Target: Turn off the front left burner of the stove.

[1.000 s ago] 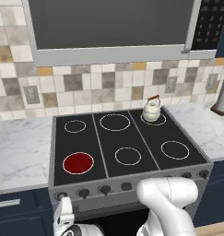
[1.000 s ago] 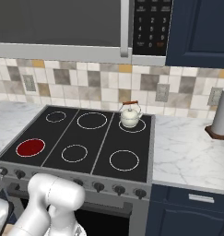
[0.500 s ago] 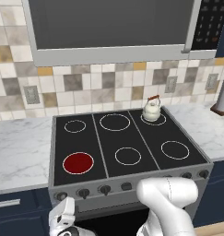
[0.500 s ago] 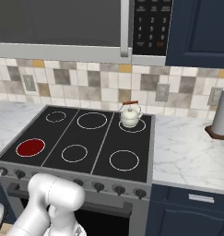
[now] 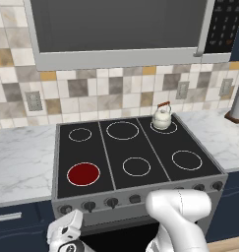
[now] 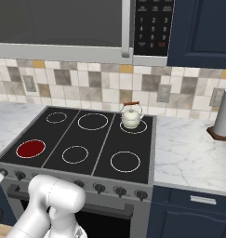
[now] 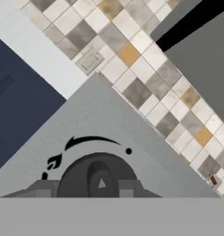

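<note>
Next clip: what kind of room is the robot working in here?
A home-style kitchen, rendered. A black glass stove with a kettle on a back ring sits between marble counters, under a microwave and a tiled wall. The front left burner glows red.

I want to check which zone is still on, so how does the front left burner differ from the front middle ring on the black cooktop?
The front left burner has a disc glowing red, while the front middle ring encloses plain black glass. The front left burner lies by the left edge of the stove; the front middle ring lies in the centre column. Both are outlined by thin white circles, and neither bears a pot.
</note>
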Motion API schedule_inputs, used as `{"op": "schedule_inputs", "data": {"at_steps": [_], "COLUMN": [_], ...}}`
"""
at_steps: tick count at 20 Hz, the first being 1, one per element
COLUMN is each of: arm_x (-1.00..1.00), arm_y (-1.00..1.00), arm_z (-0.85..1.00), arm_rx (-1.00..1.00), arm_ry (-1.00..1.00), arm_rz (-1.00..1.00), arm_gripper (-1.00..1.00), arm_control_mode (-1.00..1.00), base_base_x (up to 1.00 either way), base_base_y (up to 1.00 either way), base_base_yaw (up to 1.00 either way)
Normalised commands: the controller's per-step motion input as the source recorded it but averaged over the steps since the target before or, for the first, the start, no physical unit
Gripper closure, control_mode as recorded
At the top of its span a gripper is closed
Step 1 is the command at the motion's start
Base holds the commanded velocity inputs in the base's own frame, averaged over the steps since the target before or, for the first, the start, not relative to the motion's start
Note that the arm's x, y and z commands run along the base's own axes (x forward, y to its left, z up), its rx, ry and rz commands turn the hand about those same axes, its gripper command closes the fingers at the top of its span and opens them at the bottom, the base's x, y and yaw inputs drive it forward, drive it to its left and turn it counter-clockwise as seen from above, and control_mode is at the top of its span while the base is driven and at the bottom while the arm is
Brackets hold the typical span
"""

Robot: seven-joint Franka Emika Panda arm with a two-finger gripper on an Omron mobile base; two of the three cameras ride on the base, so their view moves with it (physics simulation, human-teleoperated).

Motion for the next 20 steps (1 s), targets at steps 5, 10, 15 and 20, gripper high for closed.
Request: {"op": "schedule_inputs", "data": {"at_steps": [5, 10, 15, 20], "arm_x": [0.08, 0.05, 0.0, 0.0], "arm_y": [-0.05, -0.04, 0.0, 0.0], "arm_z": [0.28, 0.3, 0.31, 0.36], "arm_rx": [0.49, 0.51, 0.57, 0.63], "arm_ry": [-0.16, -0.16, -0.17, -0.17], "arm_rz": [-0.24, -0.27, -0.31, -0.31], "arm_gripper": [1.0, 1.0, 1.0, 1.0], "arm_control_mode": [-1.0, -1.0, -1.0, -1.0], "base_base_x": [0.0, 0.0, 0.0, 0.0], "base_base_y": [0.0, 0.0, 0.0, 0.0], "base_base_yaw": [0.0, 0.0, 0.0, 0.0]}}
